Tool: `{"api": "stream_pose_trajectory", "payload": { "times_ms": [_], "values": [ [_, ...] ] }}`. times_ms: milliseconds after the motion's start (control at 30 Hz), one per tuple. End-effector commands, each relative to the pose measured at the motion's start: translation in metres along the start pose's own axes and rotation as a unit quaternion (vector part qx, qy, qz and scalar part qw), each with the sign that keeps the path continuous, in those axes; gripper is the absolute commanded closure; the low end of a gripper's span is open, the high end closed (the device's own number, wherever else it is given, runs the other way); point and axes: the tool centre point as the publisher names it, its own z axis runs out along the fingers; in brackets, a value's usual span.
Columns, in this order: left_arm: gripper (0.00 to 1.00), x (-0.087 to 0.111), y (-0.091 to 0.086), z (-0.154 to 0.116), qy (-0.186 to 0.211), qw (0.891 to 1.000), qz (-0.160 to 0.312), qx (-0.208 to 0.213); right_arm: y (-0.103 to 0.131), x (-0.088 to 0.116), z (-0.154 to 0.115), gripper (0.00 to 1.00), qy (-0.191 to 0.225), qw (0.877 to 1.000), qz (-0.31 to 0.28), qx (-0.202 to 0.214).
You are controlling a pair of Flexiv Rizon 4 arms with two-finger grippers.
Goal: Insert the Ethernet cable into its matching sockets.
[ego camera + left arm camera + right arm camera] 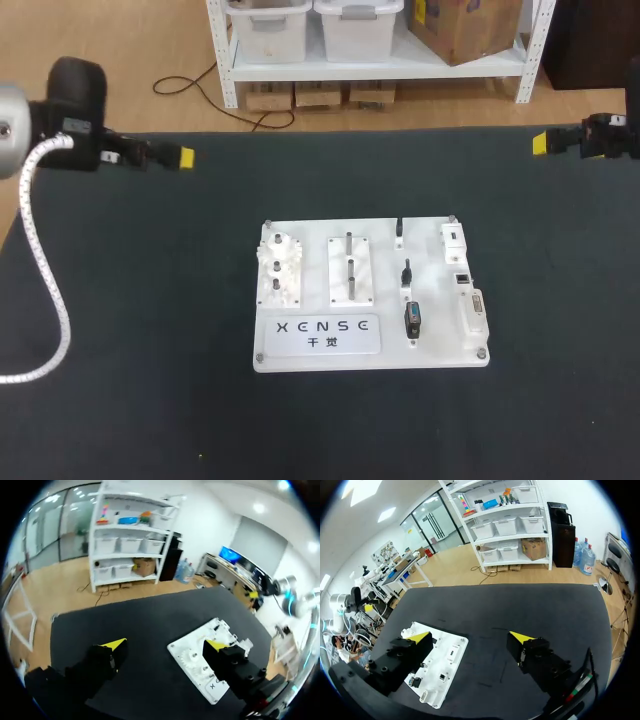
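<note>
Item: bench state, cable-insertion task, nothing yet picked up

- Left gripper (183, 158): at the table's far left corner, well apart from the board. The left wrist view shows its fingers spread wide with nothing between them (165, 647)
- Right gripper (540, 143): at the far right corner, also well apart from the board. It is released and empty, fingers spread wide (470, 637)
- Board (370, 350): white and flat on the dark table (150, 350), about the middle
- Ethernet cable (412, 321): taken to be the middle dark piece in the column right of the board's middle. A larger dark piece stands in front of it and a thinner one behind it in the same column. All three are too small to identify with certainty
- Sockets (463, 281): judged to sit among the white blocks along the board's right edge, just beside that column. Their openings are not readable

Step in hand, as judged: approach and first grasp

Handling notes:
- The left arm is the one to use, though the target lies on the board's right half
- Come down from above, with the fingers lined up across the plug's narrow sides
- Close on the plug body rather than the lead, so the plug cannot swivel
- Keep clear of the neighbouring white blocks and the dark pieces in front and behind
- Confirm plug and socket orientation in the wrist view before pressing
- Push straight along the socket's axis
- Hold the right arm in reserve to steady the board if it slides
</note>
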Motion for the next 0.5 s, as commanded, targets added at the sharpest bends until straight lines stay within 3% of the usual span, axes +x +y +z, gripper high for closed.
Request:
{"api": "stream_pose_trajectory", "payload": {
  "times_ms": [33,233,500],
  "values": [
    [0.00,0.011,-0.021,-0.004,-0.078,0.974,0.147,0.152,0.000,0.000,0.000,0.00,0.000,1.000,0.000,-0.001],
    [0.00,0.023,-0.060,0.006,-0.062,0.934,0.253,0.246,0.000,0.000,0.000,0.00,0.000,1.000,0.000,-0.001],
    [0.00,0.043,-0.097,0.025,-0.053,0.900,0.319,0.291,0.000,0.000,0.000,0.00,0.000,1.000,0.000,-0.001]
  ]
}}
